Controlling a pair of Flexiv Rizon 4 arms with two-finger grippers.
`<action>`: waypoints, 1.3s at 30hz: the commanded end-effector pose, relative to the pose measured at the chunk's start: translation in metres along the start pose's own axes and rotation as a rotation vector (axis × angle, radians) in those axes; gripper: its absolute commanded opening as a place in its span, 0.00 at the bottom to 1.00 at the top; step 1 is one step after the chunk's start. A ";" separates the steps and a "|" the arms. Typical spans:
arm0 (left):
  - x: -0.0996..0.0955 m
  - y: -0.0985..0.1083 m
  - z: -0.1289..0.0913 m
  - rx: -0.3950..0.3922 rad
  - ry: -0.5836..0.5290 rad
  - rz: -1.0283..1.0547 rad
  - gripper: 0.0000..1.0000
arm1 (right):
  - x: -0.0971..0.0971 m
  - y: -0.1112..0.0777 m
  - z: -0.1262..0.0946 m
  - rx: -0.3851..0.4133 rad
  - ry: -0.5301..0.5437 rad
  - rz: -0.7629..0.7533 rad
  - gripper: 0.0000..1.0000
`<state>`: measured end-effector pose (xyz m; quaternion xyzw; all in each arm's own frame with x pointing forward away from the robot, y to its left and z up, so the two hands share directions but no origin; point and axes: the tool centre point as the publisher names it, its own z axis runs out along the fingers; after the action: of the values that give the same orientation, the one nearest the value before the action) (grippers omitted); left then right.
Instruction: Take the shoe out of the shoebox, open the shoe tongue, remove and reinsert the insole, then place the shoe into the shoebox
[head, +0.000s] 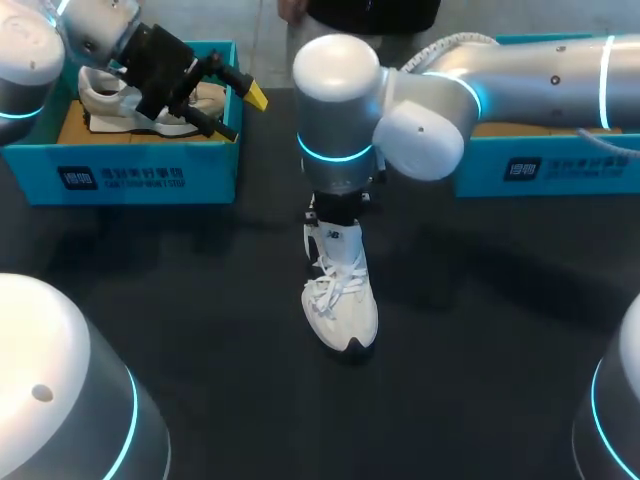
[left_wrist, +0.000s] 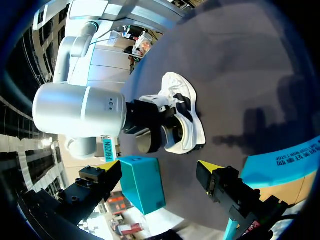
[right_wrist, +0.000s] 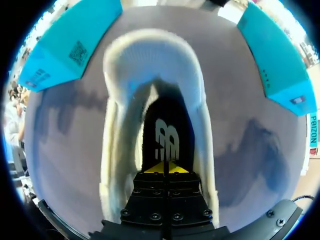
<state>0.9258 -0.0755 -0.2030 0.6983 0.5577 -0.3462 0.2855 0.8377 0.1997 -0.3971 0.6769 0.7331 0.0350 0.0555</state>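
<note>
My left gripper (head: 240, 110) hangs spread wide over the left shoebox (head: 120, 175), above a second sneaker (head: 108, 100) lying inside; ahead of it the white shoe (head: 341, 300) stands on the dark table (head: 200, 330), well apart from that box; its long axis runs from my right gripper (right_wrist: 164, 169) back toward me, toe nearest me; those fingers are pressed together inside the collar, over the dark insole (right_wrist: 161, 135); from above, my arm hides the heel and most of the right shoebox (head: 540, 165).
</note>
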 end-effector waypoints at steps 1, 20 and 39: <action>-0.001 -0.001 -0.001 -0.001 0.003 0.000 1.00 | 0.003 0.008 -0.010 -0.029 -0.039 -0.019 0.00; -0.001 -0.001 -0.001 -0.001 0.003 0.000 1.00 | -0.009 0.035 0.018 -0.049 -0.087 -0.071 0.00; -0.001 -0.001 -0.001 -0.001 0.003 0.000 1.00 | 0.006 0.027 0.004 -0.058 0.004 -0.129 0.00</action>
<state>0.9258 -0.0754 -0.2027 0.6982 0.5579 -0.3460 0.2854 0.8704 0.2029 -0.4021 0.6275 0.7738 0.0540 0.0678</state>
